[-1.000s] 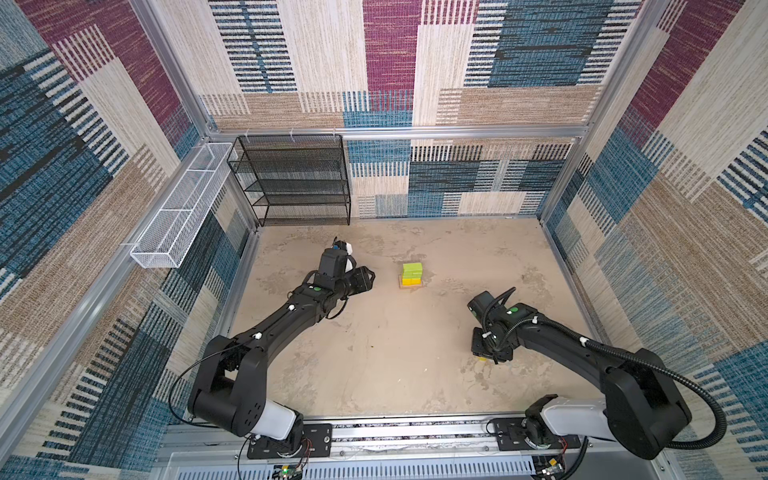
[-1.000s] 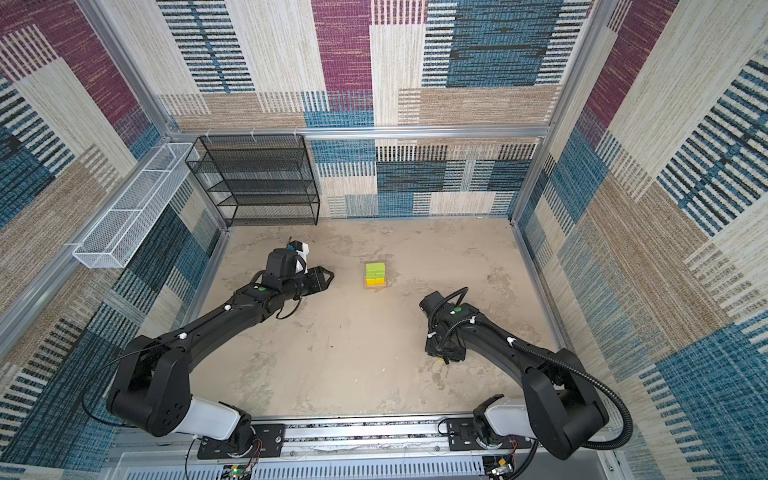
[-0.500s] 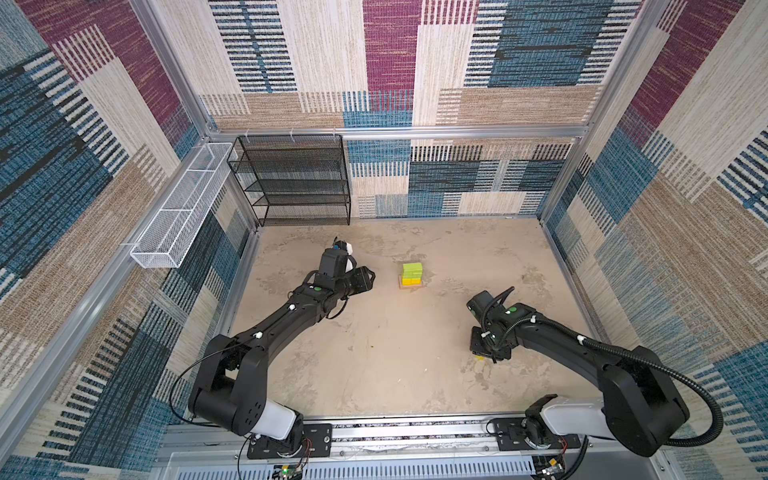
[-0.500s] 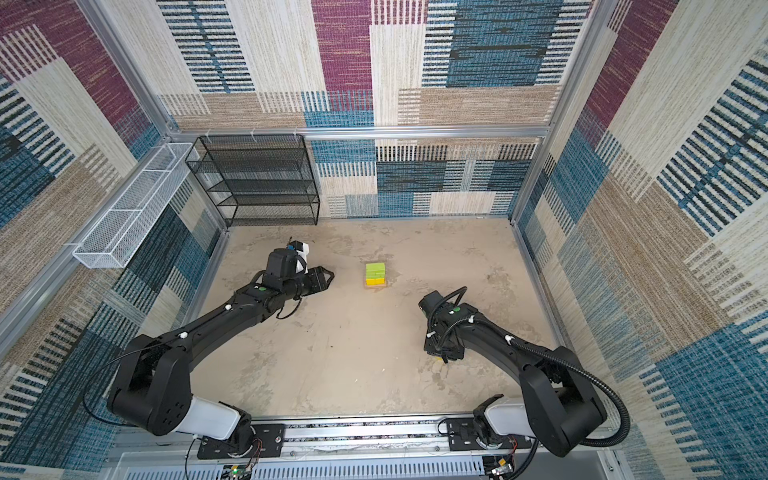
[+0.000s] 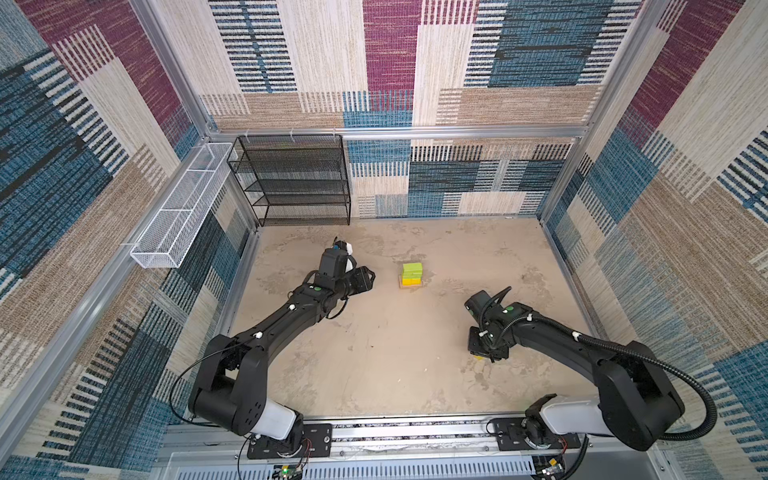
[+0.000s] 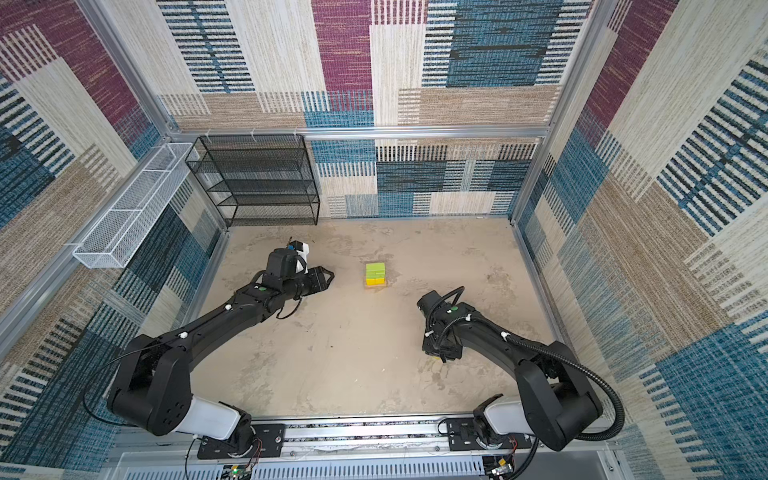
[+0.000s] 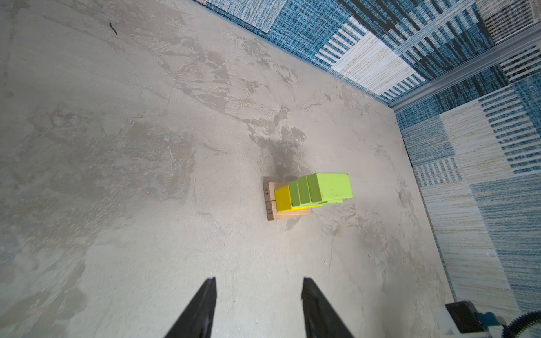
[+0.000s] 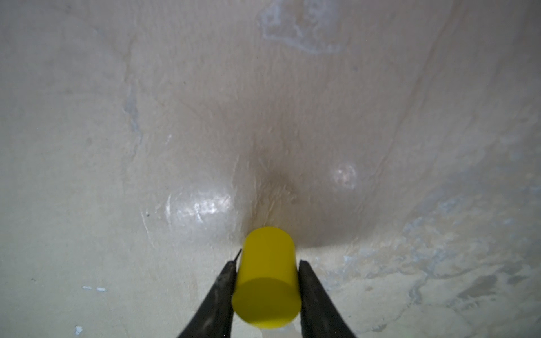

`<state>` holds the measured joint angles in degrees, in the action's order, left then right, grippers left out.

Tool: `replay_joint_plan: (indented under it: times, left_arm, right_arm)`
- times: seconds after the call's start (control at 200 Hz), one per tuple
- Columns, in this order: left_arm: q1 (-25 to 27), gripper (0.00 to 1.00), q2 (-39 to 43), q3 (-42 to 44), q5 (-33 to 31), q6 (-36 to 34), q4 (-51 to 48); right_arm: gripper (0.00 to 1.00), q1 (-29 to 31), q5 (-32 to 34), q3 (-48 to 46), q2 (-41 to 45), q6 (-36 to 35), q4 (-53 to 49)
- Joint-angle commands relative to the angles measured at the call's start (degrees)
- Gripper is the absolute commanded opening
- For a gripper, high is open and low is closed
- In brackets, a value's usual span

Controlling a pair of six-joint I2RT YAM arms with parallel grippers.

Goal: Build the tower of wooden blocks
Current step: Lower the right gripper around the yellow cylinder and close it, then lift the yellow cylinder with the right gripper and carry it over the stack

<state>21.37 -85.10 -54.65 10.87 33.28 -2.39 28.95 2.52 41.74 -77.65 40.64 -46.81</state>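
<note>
A white wire basket [image 5: 174,224] is hanging on the side wall, and a black mesh rack [image 5: 291,183] is standing at the back. On the tabletop [image 5: 374,353] the wood block tower [image 5: 412,275] is standing: two tan bars [image 7: 288,215] carrying two yellow cubes [image 7: 282,199] and stacked lime-green flat pieces [image 7: 333,185], count unclear. The left tool [image 7: 259,281] is hovering near it, jaws parted, grasping nothing. The right tool [image 8: 270,261] is clenching one yellow cylinder [image 8: 268,278], well apart from the tower.

Bright, even light was recorded.
A soft shadow was thrown beside the wood block tower [image 7: 319,190]; in the right wrist view, glare spots were caught on the table [image 8: 202,204] and the yellow cylinder [image 8: 268,278] was rendered blurry.
</note>
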Motion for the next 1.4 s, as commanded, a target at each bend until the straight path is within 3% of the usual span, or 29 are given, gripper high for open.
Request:
replay_joint_plan:
  times: [0.0, 0.16, 0.336, 0.801, 1.397]
  left_arm:
    - [-0.1, 0.52, -0.02, -0.41, 0.64, 1.09, 1.25]
    - [-0.1, 0.52, 0.15, -0.37, 0.65, 0.96, 1.08]
    - [-0.48, 0.52, 0.65, -0.59, -0.74, -0.53, -0.94]
    - [-1.52, 0.52, 5.02, 0.36, -1.7, -2.95, -3.82]
    - [-2.23, 0.52, 7.14, 0.86, -1.4, -4.6, -4.55]
  right_arm:
    - [0.37, 0.14, -0.15, 0.56, -0.38, -0.04, 1.24]
    - [0.27, 0.36, 0.27, 2.13, -0.66, -0.77, 0.88]
    - [0.24, 0.38, 1.07, 9.82, -0.79, -5.75, -0.85]
    - [0.23, 0.4, 1.31, 37.97, -14.64, -20.14, -10.55]
    - [0.23, 0.37, 1.73, 74.5, -34.73, -29.67, -22.49]
